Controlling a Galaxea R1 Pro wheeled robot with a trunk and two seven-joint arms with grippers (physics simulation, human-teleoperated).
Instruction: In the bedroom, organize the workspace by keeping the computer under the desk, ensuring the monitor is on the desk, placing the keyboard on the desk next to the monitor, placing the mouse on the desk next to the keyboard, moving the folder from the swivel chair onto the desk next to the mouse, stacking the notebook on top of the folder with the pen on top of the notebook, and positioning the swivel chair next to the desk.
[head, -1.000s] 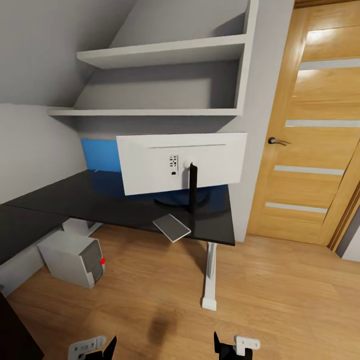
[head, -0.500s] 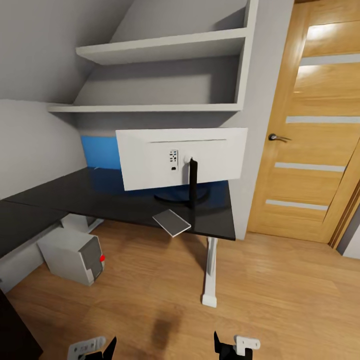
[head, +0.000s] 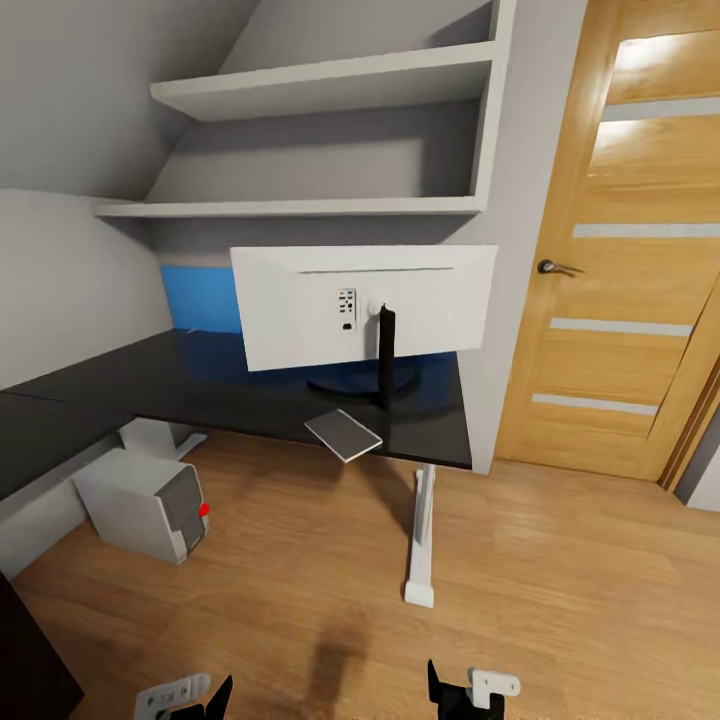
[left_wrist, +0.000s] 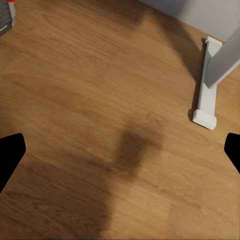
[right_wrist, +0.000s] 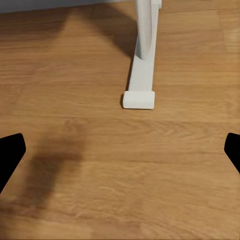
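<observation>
The white monitor (head: 365, 305) stands on the black desk (head: 200, 392) with its back toward me, on a dark stand with a round base. The small flat grey notebook (head: 343, 434) lies at the desk's front edge and overhangs it. The white-grey computer tower (head: 145, 505) with a red light sits on the floor beneath the desk's left part. My left gripper (left_wrist: 120, 155) and right gripper (right_wrist: 120, 155) hang low over the wood floor, both open with nothing between the fingers. Keyboard, mouse, folder, pen and swivel chair are out of view.
The desk's white leg (head: 420, 545) and foot stand on the floor ahead; the leg (right_wrist: 140, 75) is close to the right gripper. A wooden door (head: 630, 250) is at the right. Two white shelves (head: 320, 95) hang above the desk. A dark furniture edge (head: 25, 660) is at the lower left.
The whole picture has shifted slightly, with desk and monitor a bit higher and larger: the camera has moved. Nothing on the desk has moved, and both grippers hold the same pose.
</observation>
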